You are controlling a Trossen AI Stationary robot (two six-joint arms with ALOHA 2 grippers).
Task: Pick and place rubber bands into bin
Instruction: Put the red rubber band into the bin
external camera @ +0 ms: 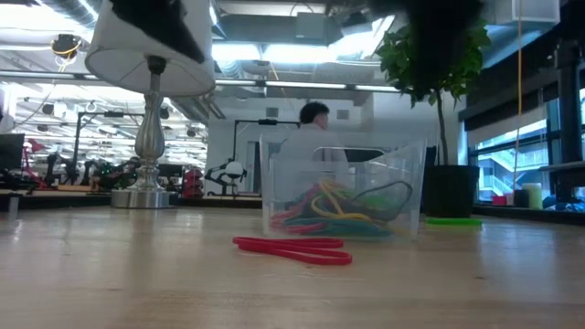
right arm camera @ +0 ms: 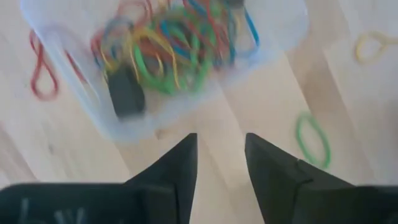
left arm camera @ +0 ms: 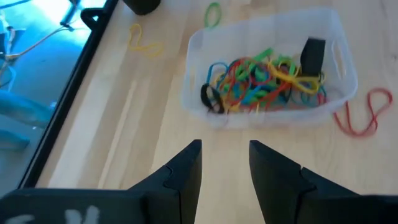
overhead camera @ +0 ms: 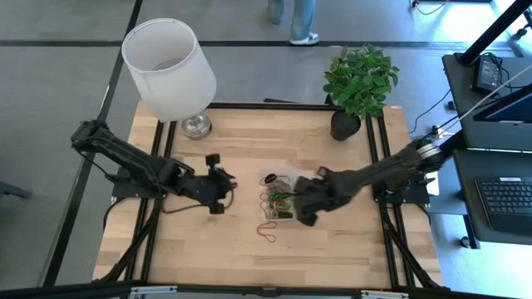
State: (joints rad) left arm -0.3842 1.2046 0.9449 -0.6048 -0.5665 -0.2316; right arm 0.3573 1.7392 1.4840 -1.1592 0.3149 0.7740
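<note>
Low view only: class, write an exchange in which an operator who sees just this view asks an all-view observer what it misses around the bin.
Operator: I see the bin and one red band in front of it. Where are the grippers?
Observer: The left gripper and the right gripper sit on either side of the bin, both open and empty.
Operator: Are any other bands loose?
Observer: Yes, a green band and a yellow band lie on the table outside the bin.
</note>
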